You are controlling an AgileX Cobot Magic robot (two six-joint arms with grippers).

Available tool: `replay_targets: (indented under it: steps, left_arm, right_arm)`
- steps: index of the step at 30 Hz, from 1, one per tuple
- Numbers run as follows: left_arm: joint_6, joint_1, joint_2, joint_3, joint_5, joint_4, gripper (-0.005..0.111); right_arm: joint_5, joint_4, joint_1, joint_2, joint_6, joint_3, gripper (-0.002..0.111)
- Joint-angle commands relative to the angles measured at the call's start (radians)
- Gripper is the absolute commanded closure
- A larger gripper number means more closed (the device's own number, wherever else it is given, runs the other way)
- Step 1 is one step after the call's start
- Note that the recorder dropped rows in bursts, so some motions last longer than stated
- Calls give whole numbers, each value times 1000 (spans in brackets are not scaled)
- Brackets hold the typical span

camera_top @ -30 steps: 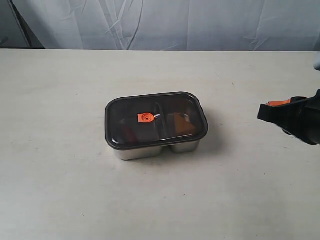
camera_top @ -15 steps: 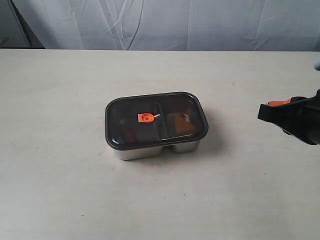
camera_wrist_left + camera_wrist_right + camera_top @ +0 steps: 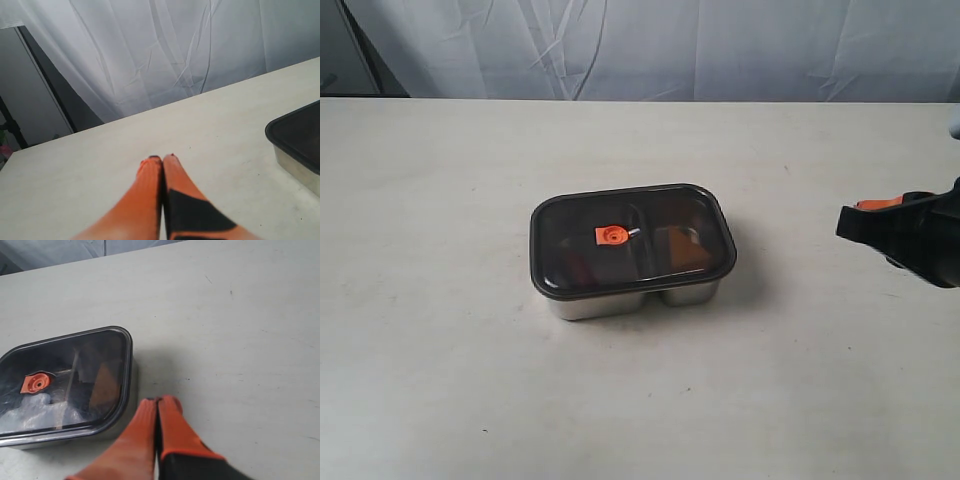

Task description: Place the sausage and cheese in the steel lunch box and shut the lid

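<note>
The left gripper (image 3: 161,159), seen from its own wrist camera, has its two orange fingers pressed together with nothing between them. It hangs over bare table (image 3: 440,380), and a corner of the closed box lies off to one side, well apart from the fingertips.

In the middle of the table stands the steel lunch box (image 3: 610,302), with its long side running left to right. The lid (image 3: 670,212) sits flat on it and covers the whole rim. Through the dark plastic, a dim reddish shape in the left compartment looks like the sausage (image 3: 573,266), though it is too murky to make out clearly. The orange valve (image 3: 612,235) sits near the lid's centre, a little left of the divider. In the right compartment the cheese (image 3: 682,248) shows as a brownish-orange patch.

Well to the right of the box, at the right edge of the scene, the right gripper (image 3: 159,401) hovers above the table. Its orange fingers are closed on each other, empty, and point toward the box without touching it. A white curtain (image 3: 720,50) hangs along the far side.
</note>
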Motion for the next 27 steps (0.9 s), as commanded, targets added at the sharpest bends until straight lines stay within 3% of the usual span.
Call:
replay_targets:
  steps: [1, 15, 27]
  left_arm:
    - [-1, 2, -4, 5, -2, 10, 107]
    - [-1, 2, -4, 5, -2, 12, 107]
    - [-1, 2, -4, 5, -2, 12, 107]
  right_arm:
    - [-13, 2, -2, -8, 1, 2, 109]
    - [-10, 2, -2, -65, 1, 2, 109]
    - [-6, 7, -25, -427, 1, 144, 109]
